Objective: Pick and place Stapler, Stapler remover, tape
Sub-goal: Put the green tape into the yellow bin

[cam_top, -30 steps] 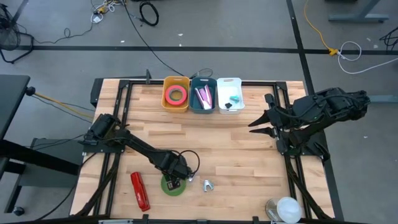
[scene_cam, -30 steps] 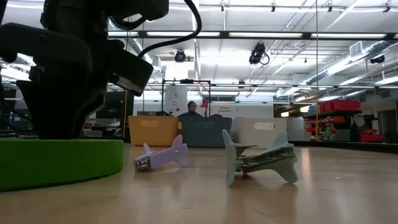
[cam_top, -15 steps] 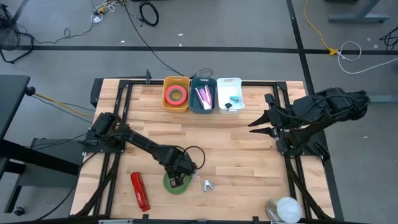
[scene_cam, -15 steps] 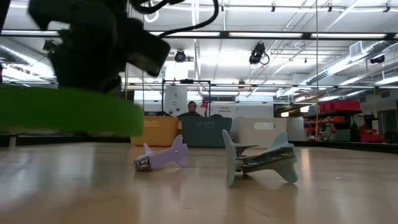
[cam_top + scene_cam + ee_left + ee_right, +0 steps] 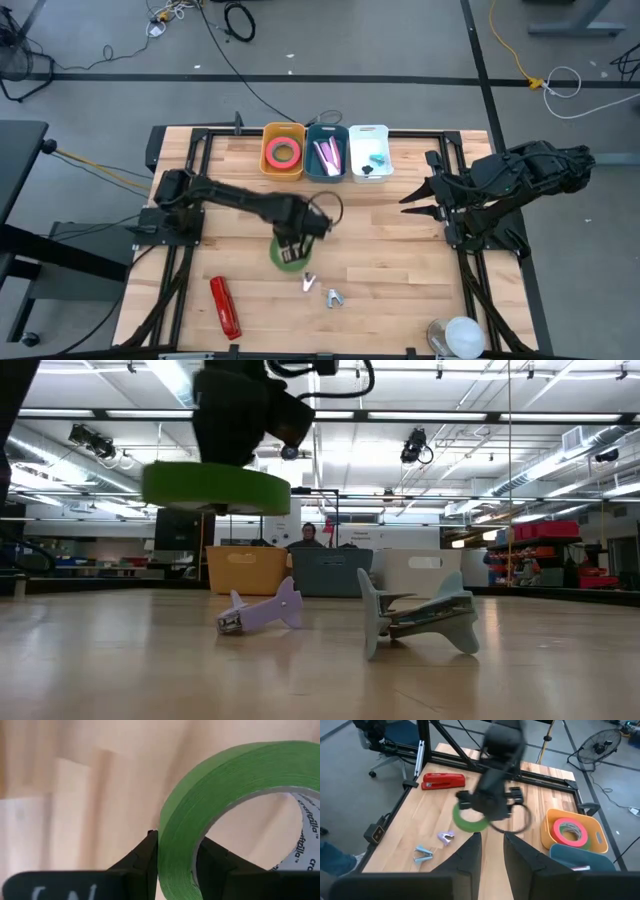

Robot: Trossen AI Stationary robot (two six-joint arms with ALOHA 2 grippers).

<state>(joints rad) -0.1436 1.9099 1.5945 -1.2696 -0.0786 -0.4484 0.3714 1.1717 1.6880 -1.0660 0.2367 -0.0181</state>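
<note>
My left gripper (image 5: 291, 247) is shut on a green tape roll (image 5: 279, 258), held in the air over the middle of the table; the low view shows the roll (image 5: 215, 485) well above the wood. A red stapler (image 5: 225, 307) lies flat near the front left edge. Two staple removers lie on the table in front of the roll, a purple one (image 5: 262, 610) and a pale blue one (image 5: 420, 615). A pinkish-red tape roll (image 5: 283, 152) lies in the yellow bin (image 5: 268, 163). My right gripper (image 5: 405, 206) hovers at the table's right side, narrowly open and holding nothing. My left gripper pinches the green roll's wall (image 5: 175, 845) between its two fingers, one finger (image 5: 145, 862) outside the ring and the other inside its open centre. The fingers point down from above. The roll lies about level, clear of the table.
Three bins stand in a row at the far edge: the yellow one, a dark teal one (image 5: 327, 172) and a white one (image 5: 369, 130), each with items inside. A white round object (image 5: 460, 335) sits at the front right corner. Bare wood lies between the roll and the bins.
My left gripper has risen from the table near the front edge and gone toward the far edge with the green roll. The roll, resting on the wood a second ago, is now lifted clear and stays about level. The purple staple remover now shows beside the blue one.
</note>
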